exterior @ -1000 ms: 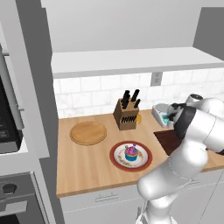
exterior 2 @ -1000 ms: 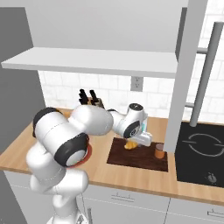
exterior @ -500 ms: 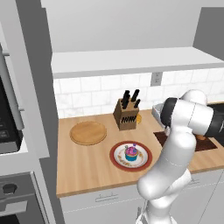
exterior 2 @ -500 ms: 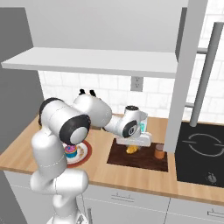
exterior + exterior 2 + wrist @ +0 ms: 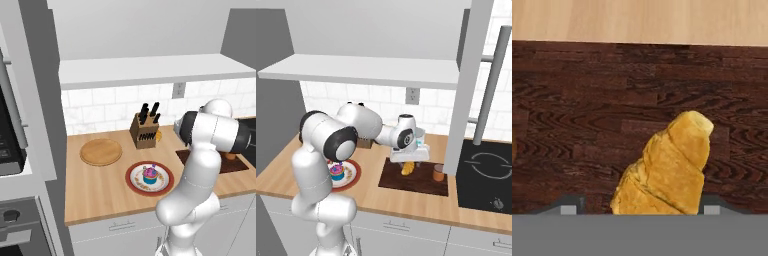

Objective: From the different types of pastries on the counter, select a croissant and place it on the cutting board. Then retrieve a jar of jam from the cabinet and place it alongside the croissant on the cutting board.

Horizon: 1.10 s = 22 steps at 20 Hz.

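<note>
Croissant (image 5: pixel 664 170): one, golden, lying on the dark cutting board (image 5: pixel 587 100). In the hand view it sits directly in front of the gripper (image 5: pixel 640 210), between the two finger tips, its lower end cut off by the bottom of the view. A finger tip (image 5: pixel 568 209) shows at each side of it with a gap visible to the pastry, so the jaws stand apart and do not appear to press it; whether they touch it at all cannot be told. In the right base view the croissant (image 5: pixel 408 168) lies on the board (image 5: pixel 393 180) right under the gripper (image 5: pixel 409 161).

Jar: one, small and orange-brown (image 5: pixel 439 173), standing at the board's right end, near the croissant but apart from it. In the left base view only a sliver of it (image 5: pixel 230 155) shows past the arm.

Cutting board: one, on the wooden counter (image 5: pixel 286 170), just left of the black cooktop (image 5: pixel 491 175). In the left base view the arm hides most of it.

Cupcake (image 5: pixel 149 173): one, pink and blue frosting, on a red-rimmed plate (image 5: pixel 135 182), well apart from the croissant. In the right base view the arm covers part of it.

Round pale board (image 5: pixel 101 151): one, left of the plate.

Knife block (image 5: pixel 144 132): one, against the tiled wall; the knife count is hard to make out.

White shelf (image 5: pixel 150 70): one, above the counter.
</note>
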Available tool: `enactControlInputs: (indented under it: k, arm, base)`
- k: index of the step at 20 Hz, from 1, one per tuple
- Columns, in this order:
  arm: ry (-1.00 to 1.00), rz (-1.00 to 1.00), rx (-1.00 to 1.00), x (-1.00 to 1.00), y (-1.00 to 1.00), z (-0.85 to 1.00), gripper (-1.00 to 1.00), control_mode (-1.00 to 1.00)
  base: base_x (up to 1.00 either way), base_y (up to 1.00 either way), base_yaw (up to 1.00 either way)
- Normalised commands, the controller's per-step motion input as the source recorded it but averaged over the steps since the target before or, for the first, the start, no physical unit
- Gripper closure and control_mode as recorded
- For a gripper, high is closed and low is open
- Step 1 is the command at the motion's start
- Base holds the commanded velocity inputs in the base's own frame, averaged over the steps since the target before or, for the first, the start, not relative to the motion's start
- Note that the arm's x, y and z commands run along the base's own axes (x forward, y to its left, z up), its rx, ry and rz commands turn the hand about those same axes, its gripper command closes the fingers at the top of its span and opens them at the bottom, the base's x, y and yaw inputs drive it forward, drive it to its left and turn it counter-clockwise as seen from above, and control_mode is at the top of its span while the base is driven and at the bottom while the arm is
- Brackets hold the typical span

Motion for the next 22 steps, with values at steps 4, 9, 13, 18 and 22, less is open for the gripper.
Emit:
enactControlInputs:
  k: [4,9,13,18,22]
  arm:
    - [0.22,0.04,0.0,0.0,-0.01,0.26,-1.0,-1.0]
    - [0.24,0.05,0.0,0.0,0.0,0.42,-1.0,-1.0]
    - [0.28,0.0,0.03,-0.34,0.0,0.29,-1.0,-1.0]
    - [0.03,0.0,0.01,-0.74,0.0,-0.1,-1.0,-1.0]
    - [-0.06,0.0,0.02,-0.97,-0.03,-0.01,-1.0,-1.0]
  base:
    - [0.0,0.0,0.0]
    - [0.0,0.0,0.0]
    - [0.0,0.0,0.0]
    - [0.0,0.0,0.0]
    - [0.0,0.0,0.0]
